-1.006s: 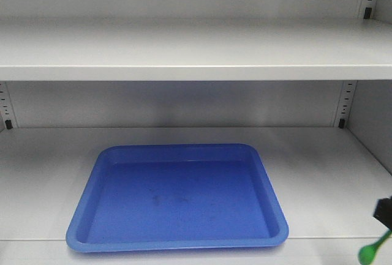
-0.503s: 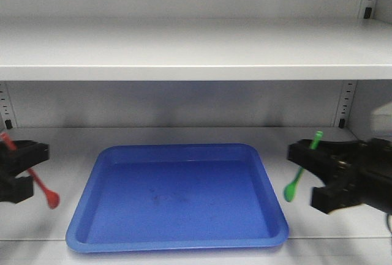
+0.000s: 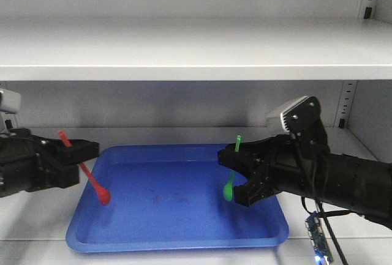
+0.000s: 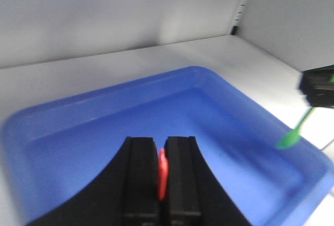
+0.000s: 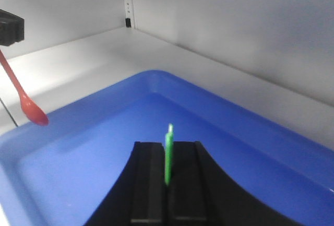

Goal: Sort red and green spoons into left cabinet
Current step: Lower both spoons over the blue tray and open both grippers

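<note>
The red spoon [image 3: 86,170] hangs slanted with its bowl down over the left side of the blue tray [image 3: 171,216]. My left gripper [image 3: 79,152] is shut on its handle. In the left wrist view the red spoon [image 4: 162,176] shows pinched between the left gripper's [image 4: 160,145] jaws. The green spoon [image 3: 233,167] hangs bowl down over the tray's right side, with my right gripper [image 3: 236,161] shut on its handle. The right wrist view has the green spoon [image 5: 168,153] upright in the right gripper [image 5: 168,147]. All this sits inside the left cabinet [image 3: 184,51].
The tray lies on the cabinet's lower shelf [image 3: 153,133], under an upper shelf. Perforated peg rails [image 3: 346,103] run up the back corners. A side wall [image 3: 373,130] closes the right. A small circuit board [image 3: 315,231] dangles on a cable below the right arm.
Both grippers have moved inward from the shelf's sides to over the tray, each still carrying its spoon. Two seconds ago only the green spoon showed at the lower right.
</note>
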